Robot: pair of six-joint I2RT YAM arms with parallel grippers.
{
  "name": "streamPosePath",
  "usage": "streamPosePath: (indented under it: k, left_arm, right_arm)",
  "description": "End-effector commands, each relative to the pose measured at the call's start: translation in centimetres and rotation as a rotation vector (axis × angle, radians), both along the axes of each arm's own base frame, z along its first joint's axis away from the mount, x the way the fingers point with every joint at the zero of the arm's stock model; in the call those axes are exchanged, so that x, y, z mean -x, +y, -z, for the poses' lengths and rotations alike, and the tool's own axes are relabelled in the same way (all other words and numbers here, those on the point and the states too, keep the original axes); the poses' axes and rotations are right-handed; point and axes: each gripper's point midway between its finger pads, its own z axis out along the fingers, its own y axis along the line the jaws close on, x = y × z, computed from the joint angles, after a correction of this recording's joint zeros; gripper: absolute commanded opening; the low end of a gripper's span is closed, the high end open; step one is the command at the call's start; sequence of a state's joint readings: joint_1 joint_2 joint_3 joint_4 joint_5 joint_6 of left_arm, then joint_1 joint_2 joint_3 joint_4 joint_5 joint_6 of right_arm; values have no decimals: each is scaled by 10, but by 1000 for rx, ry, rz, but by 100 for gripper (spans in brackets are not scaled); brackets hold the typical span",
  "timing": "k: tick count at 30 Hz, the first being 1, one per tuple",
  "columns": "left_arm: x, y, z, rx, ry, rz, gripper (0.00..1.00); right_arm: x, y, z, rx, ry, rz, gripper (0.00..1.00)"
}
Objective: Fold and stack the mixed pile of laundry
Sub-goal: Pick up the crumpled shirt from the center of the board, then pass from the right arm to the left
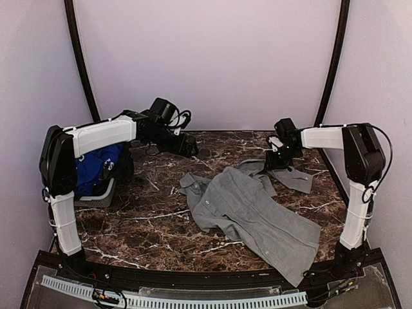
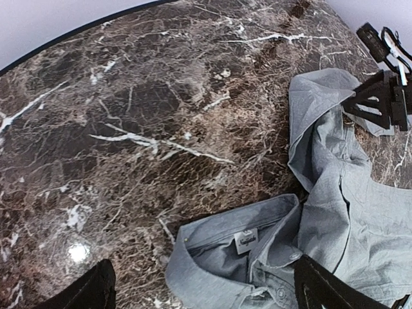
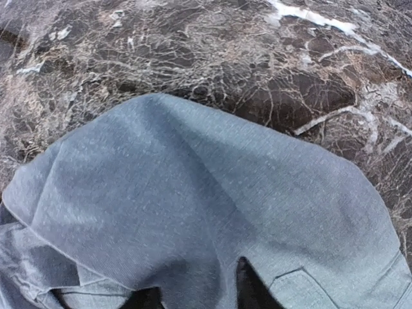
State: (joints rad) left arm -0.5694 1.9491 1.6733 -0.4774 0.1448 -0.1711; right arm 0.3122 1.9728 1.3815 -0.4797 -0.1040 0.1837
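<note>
Grey shirt (image 1: 251,209), just one, lies spread on the dark marble table (image 1: 141,219). Its single collar label (image 2: 246,241) bears writing too small to read. The right gripper (image 1: 278,159) is closing on the shirt's far sleeve. The left gripper (image 1: 190,148), fingers wide apart, hovers beyond the collar. One royal-blue T-shirt (image 1: 96,168) sits well left of the shirt.

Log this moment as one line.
grey button-up cloth shirt: lying on brown marble table | right jaws: closing on sleeve | left jaws: open
</note>
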Motion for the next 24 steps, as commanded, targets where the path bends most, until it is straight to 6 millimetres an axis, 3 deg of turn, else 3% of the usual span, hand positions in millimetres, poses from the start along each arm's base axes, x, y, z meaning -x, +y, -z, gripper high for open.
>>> streamPosePath:
  k: [1, 2, 6, 9, 13, 16, 24]
  left_arm:
    - [-4, -27, -18, 77, -55, 67, 95]
    - [-5, -30, -16, 77, -56, 74, 95]
    - [-10, -47, -20, 107, -84, 113, 95]
    - [-11, -66, -22, 128, -132, 162, 95]
    - [-1, -105, -34, 162, -231, 277, 99]
    - [12, -133, -50, 214, -288, 352, 99]
    - [17, -155, -75, 294, -332, 369, 99]
  right_arm:
    - [-24, -3, -19, 51, -64, -2, 12]
    - [-30, -5, -26, 56, -82, 5, 0]
    - [-43, -2, -64, 35, -147, 1, 0]
    - [-39, 21, -108, -94, -209, -62, 0]
    - [-17, 62, -172, -224, -307, -188, 0]
    - [3, 88, -209, -299, -351, -265, 0]
    - [53, 139, -277, -413, -428, -425, 0]
